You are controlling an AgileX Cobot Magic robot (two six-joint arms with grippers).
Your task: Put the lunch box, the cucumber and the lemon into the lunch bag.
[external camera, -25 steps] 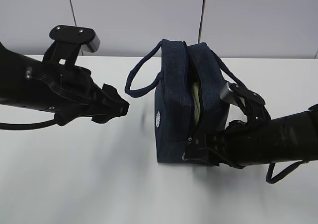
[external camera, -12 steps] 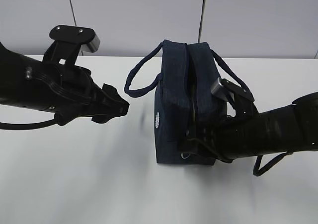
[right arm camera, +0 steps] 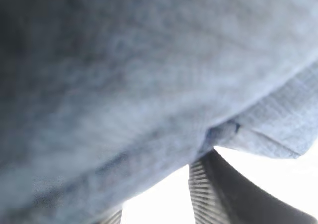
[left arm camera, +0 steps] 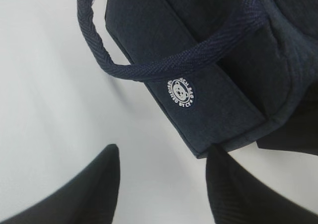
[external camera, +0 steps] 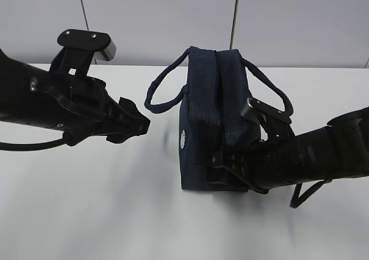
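Note:
The navy lunch bag [external camera: 202,116] stands upright on the white table, its top seam drawn together and its white emblem [external camera: 184,138] facing left. The lunch box, cucumber and lemon are hidden. My left gripper [external camera: 144,123] hovers open and empty left of the bag; in the left wrist view its jaws [left arm camera: 165,154] frame bare table below the bag [left arm camera: 198,45] and emblem [left arm camera: 181,92]. My right gripper [external camera: 219,168] presses against the bag's near lower end. In the right wrist view blurred bag fabric [right arm camera: 124,60] covers the tips of the right gripper [right arm camera: 161,189], whose ribbed fingers [right arm camera: 203,194] stand apart.
The bag's left loop handle [external camera: 161,93] droops toward my left gripper; the right handle [external camera: 271,90] arches over my right arm. A black cable [external camera: 305,193] loops under the right arm. A grey panelled wall [external camera: 173,18] stands behind the table.
My right gripper has slid left along the bag's near end. The bag's open gap, which showed a pale lid inside, has closed up. The left arm has not moved.

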